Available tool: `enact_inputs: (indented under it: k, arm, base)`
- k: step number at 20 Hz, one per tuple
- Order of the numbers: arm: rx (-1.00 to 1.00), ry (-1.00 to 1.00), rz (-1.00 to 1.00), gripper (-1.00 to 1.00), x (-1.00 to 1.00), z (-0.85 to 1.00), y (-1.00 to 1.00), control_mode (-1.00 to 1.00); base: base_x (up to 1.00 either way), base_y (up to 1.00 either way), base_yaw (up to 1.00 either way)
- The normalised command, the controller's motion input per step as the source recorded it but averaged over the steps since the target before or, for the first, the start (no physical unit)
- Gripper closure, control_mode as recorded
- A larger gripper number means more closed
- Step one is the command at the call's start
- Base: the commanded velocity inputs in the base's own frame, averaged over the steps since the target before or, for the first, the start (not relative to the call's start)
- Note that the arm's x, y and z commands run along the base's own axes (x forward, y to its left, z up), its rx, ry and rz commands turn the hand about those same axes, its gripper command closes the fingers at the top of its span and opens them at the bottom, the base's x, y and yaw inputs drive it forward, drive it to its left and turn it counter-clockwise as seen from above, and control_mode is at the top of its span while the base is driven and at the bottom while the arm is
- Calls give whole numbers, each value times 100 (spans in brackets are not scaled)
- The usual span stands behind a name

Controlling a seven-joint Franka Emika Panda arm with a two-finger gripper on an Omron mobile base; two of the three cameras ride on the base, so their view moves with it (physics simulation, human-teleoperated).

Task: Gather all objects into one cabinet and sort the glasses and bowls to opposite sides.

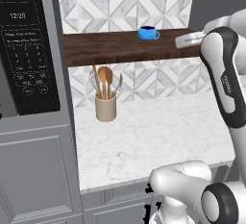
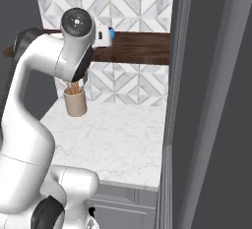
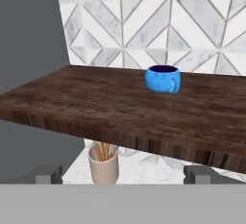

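A small bright blue cup [image 1: 148,33] with a side handle stands upright on a dark wooden shelf [image 1: 105,49], towards its right half. In the hand view the blue cup [image 3: 163,79] sits ahead on the shelf [image 3: 86,105], well beyond my fingertips. My gripper [image 3: 123,175] is open with nothing between its fingers, level with the shelf's front edge. From the left base view the gripper [image 1: 180,41] hovers just right of the cup, apart from it. In the right base view the hand hides most of the cup [image 2: 111,33].
A tan crock of wooden spoons [image 1: 105,105] stands on the white marble counter [image 1: 158,136] under the shelf. A black microwave [image 1: 26,50] sits in grey cabinetry at left. A tall dark grey panel [image 2: 211,105] rises at the counter's right end.
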Motion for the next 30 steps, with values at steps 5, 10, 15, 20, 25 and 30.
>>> enact_inputs:
  k: [5, 10, 15, 20, 25, 30]
  arm:
    - [0, 0, 0, -100, 60, 0, -4, -100]
    - [0, 4, 0, -100, 67, 0, -6, -100]
    - [0, 1, 0, -100, 60, -1, -6, -100]
    - [0, 1, 2, -100, 37, -6, -18, -100]
    - [0, 0, 3, -100, 29, -10, -4, -100]
    - [0, 0, 2, -100, 30, -14, 0, -100]
  base:
    - [0, 0, 0]
    - [0, 0, 0]
    - [0, 0, 0]
    - [0, 0, 0]
    - [0, 0, 0]
    - [0, 0, 0]
